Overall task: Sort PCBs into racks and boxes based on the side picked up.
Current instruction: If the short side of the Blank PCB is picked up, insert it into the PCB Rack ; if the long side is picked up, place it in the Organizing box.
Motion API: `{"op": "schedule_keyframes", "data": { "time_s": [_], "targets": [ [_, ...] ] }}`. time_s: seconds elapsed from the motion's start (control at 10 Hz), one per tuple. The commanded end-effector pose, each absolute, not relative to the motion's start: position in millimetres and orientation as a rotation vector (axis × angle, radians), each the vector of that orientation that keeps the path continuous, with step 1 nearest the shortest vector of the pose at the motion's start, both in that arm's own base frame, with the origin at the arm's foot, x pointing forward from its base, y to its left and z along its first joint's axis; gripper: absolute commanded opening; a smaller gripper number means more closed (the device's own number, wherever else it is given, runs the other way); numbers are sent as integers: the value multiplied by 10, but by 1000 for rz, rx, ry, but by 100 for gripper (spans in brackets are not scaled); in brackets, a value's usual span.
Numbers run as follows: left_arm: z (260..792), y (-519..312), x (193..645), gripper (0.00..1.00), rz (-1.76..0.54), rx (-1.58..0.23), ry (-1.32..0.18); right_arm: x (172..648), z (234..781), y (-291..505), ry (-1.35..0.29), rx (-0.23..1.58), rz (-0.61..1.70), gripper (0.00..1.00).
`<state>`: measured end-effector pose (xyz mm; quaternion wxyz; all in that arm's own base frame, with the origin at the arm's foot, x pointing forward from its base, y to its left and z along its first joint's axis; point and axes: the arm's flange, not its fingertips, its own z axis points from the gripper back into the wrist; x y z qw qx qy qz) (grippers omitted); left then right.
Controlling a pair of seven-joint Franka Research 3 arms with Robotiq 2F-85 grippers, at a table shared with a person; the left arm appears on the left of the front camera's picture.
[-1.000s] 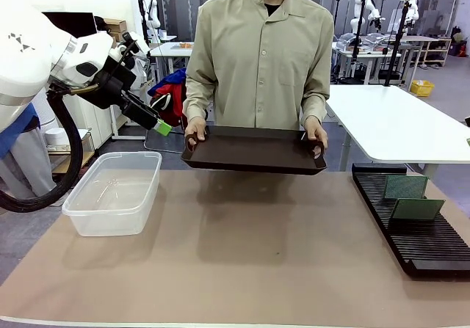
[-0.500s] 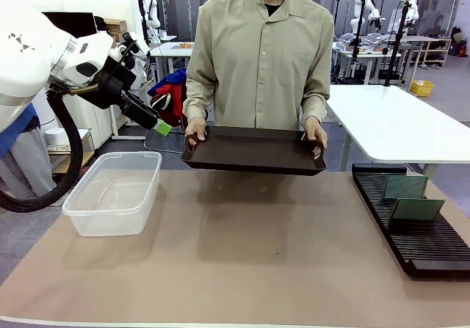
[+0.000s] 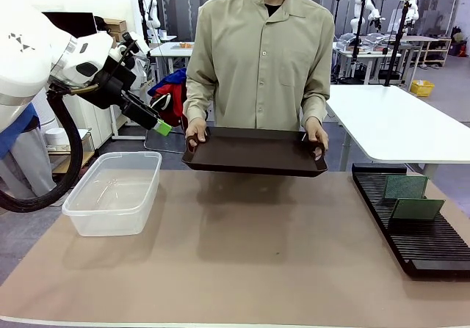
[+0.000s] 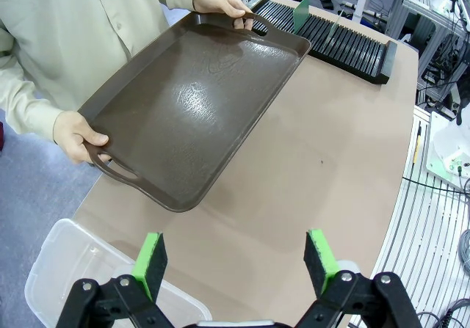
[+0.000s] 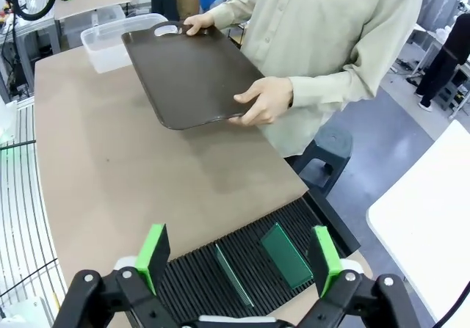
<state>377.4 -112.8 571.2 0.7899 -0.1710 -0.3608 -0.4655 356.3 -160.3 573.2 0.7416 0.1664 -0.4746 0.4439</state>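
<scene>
Two green PCBs (image 3: 405, 187) (image 3: 417, 209) stand upright in slots of the long black rack (image 3: 422, 240) at the table's right edge. The right wrist view looks down on that rack (image 5: 250, 254) and both PCBs (image 5: 288, 254) (image 5: 233, 275), with my right gripper (image 5: 239, 256) open above them and holding nothing. At the left sits the clear box (image 3: 114, 192), with nothing in it. My left gripper (image 3: 160, 126) hangs open above and behind the box. Its green pads (image 4: 152, 258) are spread wide in the left wrist view, over the table edge and the box (image 4: 59, 277).
A person at the far side holds a dark brown handled tray (image 3: 253, 152) level in both hands above the table's far edge; its surface (image 4: 198, 108) is bare. The brown table top (image 3: 242, 254) lies between box and rack. A white table (image 3: 396, 122) stands behind on the right.
</scene>
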Motion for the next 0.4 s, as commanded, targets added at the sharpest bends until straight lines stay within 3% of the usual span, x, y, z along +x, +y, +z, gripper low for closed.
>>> {"op": "schedule_keyframes", "data": {
  "time_s": [0.0,0.3],
  "targets": [
    [5696,-1121,3773,100,-1008,-369,-772,3635,5666,-1569,-1080,330,991,100],
    [5696,-1121,3773,100,-1008,-369,-772,3563,5732,-1603,-1040,365,973,100]
  ]
}}
